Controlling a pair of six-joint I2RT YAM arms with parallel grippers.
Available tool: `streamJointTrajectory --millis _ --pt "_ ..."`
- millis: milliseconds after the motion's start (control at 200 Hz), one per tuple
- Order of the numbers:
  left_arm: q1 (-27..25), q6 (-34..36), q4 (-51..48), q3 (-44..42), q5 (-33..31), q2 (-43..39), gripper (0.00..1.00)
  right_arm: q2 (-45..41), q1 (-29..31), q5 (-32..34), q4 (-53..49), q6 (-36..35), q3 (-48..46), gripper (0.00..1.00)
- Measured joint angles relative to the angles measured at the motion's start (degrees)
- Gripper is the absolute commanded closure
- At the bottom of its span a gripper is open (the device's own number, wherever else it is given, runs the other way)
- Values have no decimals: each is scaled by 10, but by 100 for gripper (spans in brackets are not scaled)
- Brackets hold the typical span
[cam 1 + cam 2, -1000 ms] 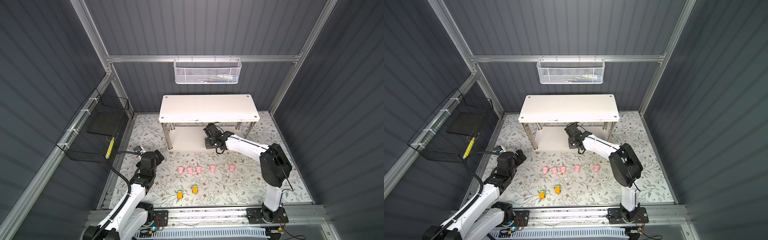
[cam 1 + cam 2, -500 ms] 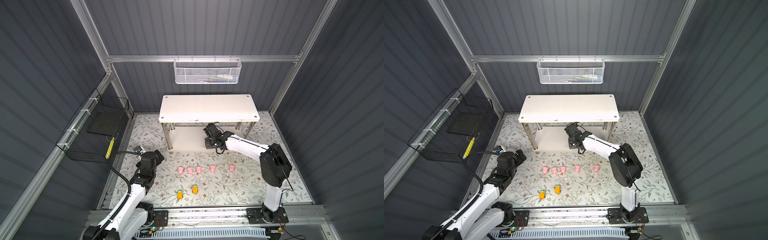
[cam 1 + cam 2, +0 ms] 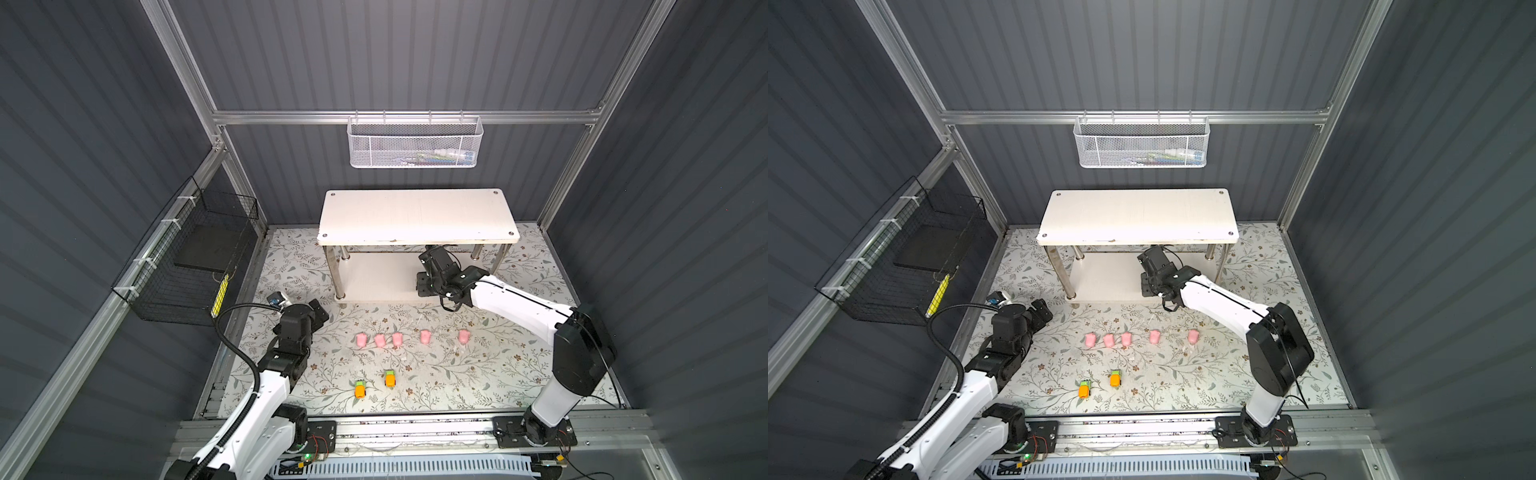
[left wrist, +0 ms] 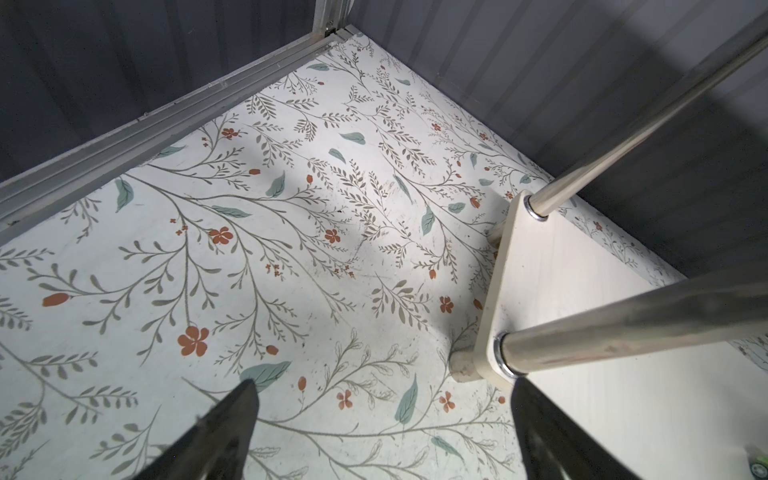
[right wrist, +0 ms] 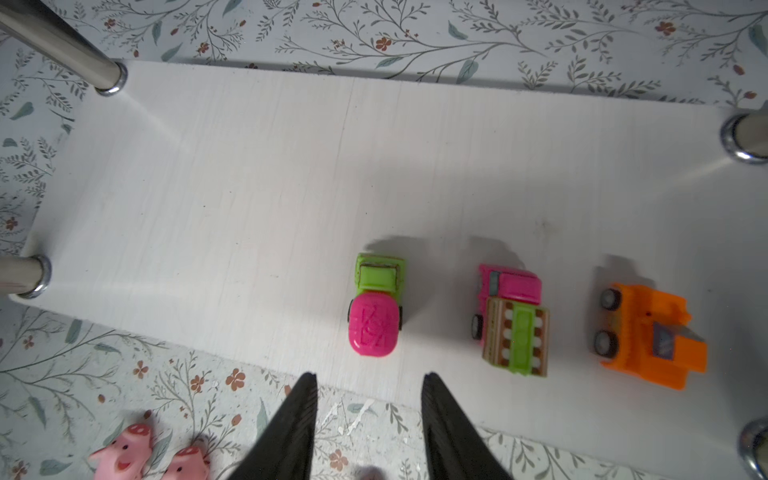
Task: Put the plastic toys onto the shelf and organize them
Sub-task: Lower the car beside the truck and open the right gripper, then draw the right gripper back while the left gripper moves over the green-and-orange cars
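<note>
The step in hand looks like setting a car down on the shelf. The right claw sits at the front edge of the lower board, its jaws a little apart and pinching nothing, with the green-and-pink car just beyond the tips. That car stands in a line with a pink-and-green car and an orange car along the board's front edge, toward its right end. Two orange-and-green cars wait near the front edge of the tabletop, and five pink pigs stand in a row mid-tabletop. The left claw hangs spread wide and empty by the shelf's left front leg. Next, the right claw likely needs to back out without nudging the car, then fetch another.
</note>
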Motion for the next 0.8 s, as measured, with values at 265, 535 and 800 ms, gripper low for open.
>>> streamJointTrajectory --millis 265,535,800 --pt "-3 0 -23 -7 38 -52 6 -68 23 2 45 16 -89 57" --pt "-31 -8 -73 -9 62 -108 3 -157 56 26 87 38 -167 57" --pt "-56 -7 -171 7 73 -158 2 -221 92 77 108 59 -226 55"
